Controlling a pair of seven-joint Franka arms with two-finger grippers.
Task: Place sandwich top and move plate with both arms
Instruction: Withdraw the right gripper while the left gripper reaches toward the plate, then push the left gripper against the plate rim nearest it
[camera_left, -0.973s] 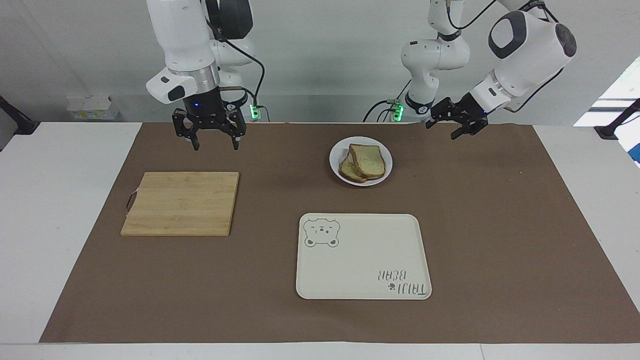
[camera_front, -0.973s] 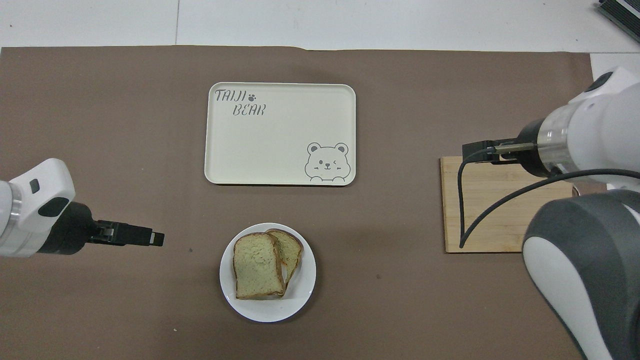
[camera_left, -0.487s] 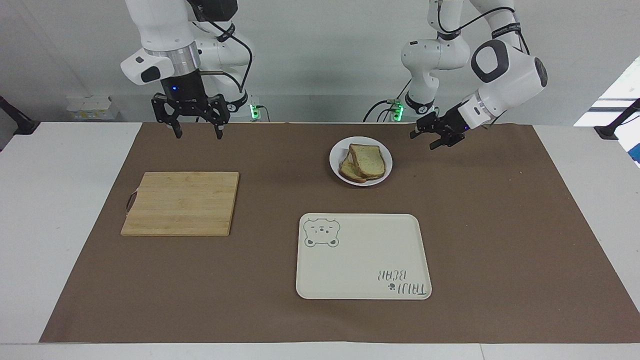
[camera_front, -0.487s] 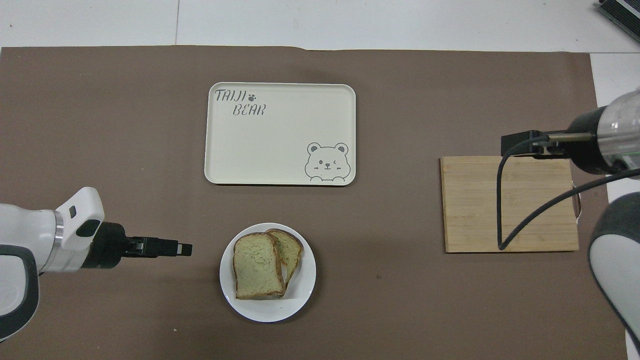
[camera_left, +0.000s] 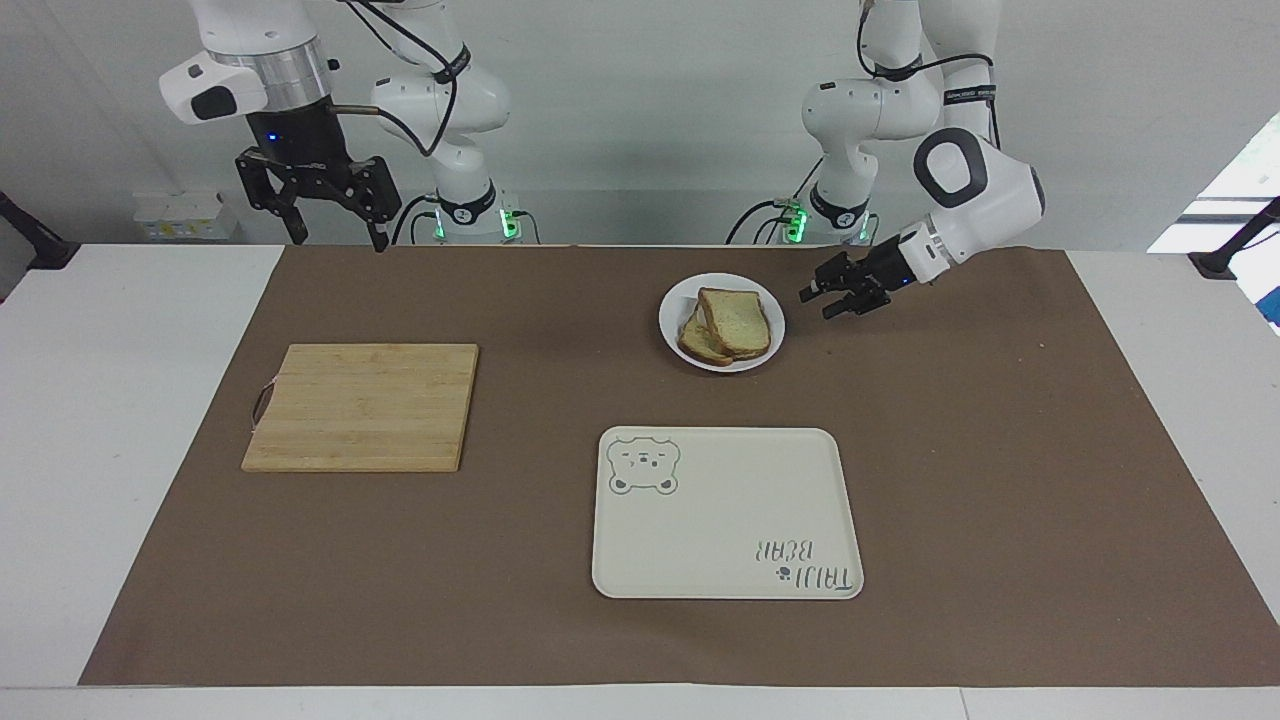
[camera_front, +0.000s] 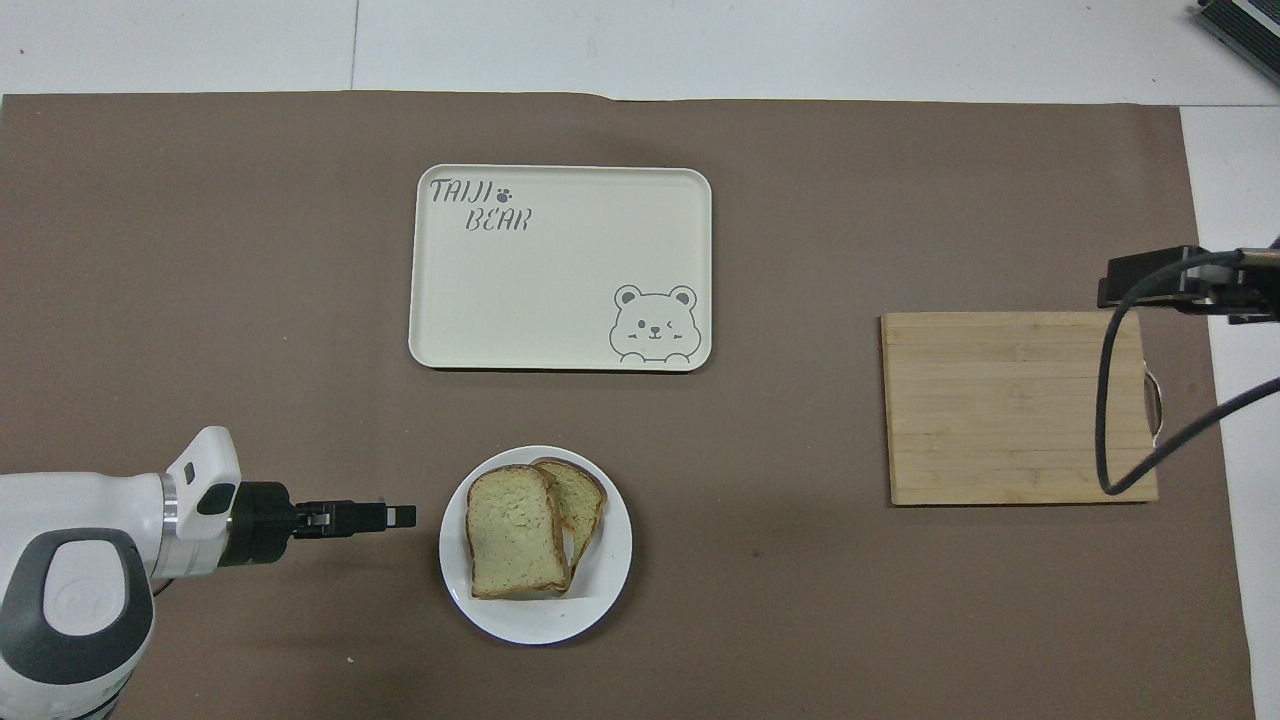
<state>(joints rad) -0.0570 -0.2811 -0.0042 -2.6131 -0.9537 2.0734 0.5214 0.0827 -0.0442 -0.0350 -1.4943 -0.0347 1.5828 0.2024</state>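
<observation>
Changes since the earlier frames: left gripper (camera_left: 826, 303) has come lower and closer to the plate (camera_left: 673, 303); right gripper (camera_left: 334, 238) has risen and drawn away toward the right arm's end of the bench (camera_left: 120, 400).

Plate: nearest the robots, on the brown mat (camera_left: 1000, 450). Sandwich top (camera_left: 737, 321): lies on it, overlapping a second slice (camera_left: 699, 343).

Left gripper: just beside the plate rim, apart from it, grasping nothing; its fingers (camera_front: 401, 515) are mostly open; whether they are closing cannot be told.

Right gripper: fingers (camera_left: 379, 240) spread wide, empty, raised over the mat's edge.

Cutting board (camera_left: 362, 406): farther out.

Bear tray (camera_left: 727, 513): farthest.
</observation>
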